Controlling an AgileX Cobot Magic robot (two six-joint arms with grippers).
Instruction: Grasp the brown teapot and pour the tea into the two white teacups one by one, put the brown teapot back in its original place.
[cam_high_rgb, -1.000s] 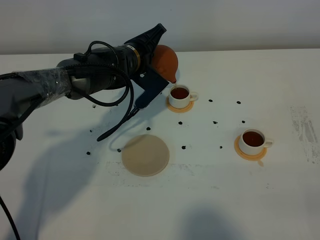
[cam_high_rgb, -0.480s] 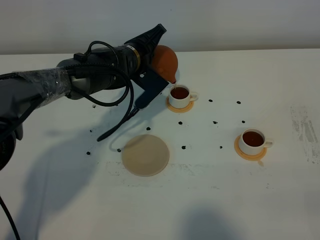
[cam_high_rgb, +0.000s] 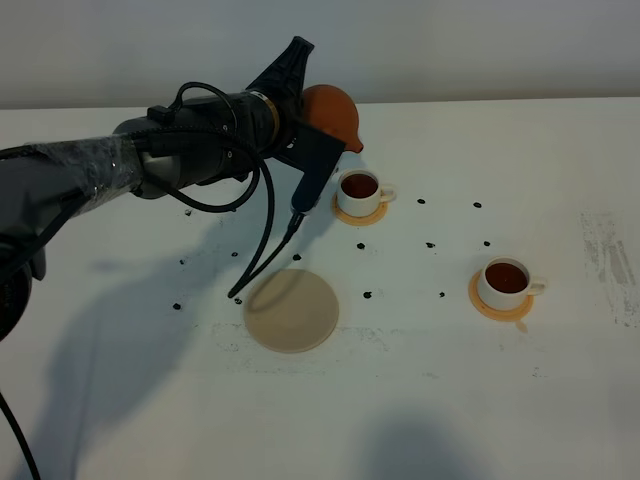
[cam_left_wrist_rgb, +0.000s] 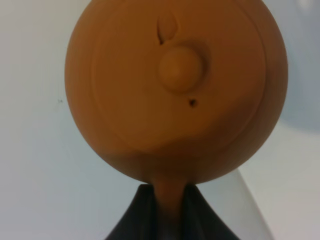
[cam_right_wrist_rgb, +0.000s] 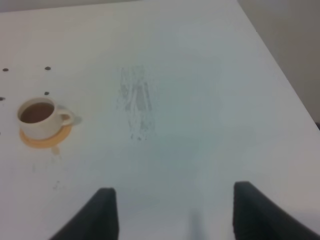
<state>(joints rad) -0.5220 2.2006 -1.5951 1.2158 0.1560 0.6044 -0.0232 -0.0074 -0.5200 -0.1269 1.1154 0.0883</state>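
Beige and flat, the big round mat (cam_high_rgb: 291, 310) lies nearest to us on the white table (cam_high_rgb: 480, 400), and nothing sits on it. That is where the teapot has to go back in the end.

A bit farther off, on our right side, we see one white cup (cam_high_rgb: 506, 281) on its small orange coaster (cam_high_rgb: 498, 308). It has dark tea in it. Our right gripper (cam_right_wrist_rgb: 170, 210) hangs well away from that cup, with its two fingers spread wide and nothing between them.

Farther still, near the middle, stands the other white cup (cam_high_rgb: 360, 190) on its own coaster (cam_high_rgb: 359, 214). It has tea in it too.

At the far end, our left gripper (cam_left_wrist_rgb: 165, 205) pinches the handle of the brown teapot (cam_high_rgb: 328, 118), with its fingers pressed tight on it. The teapot is up in the air, just beside the far cup, and its spout points over toward that cup.

We think both cups are filled, so the pouring looks done. What is left is to carry the teapot over to the big mat and set it down.
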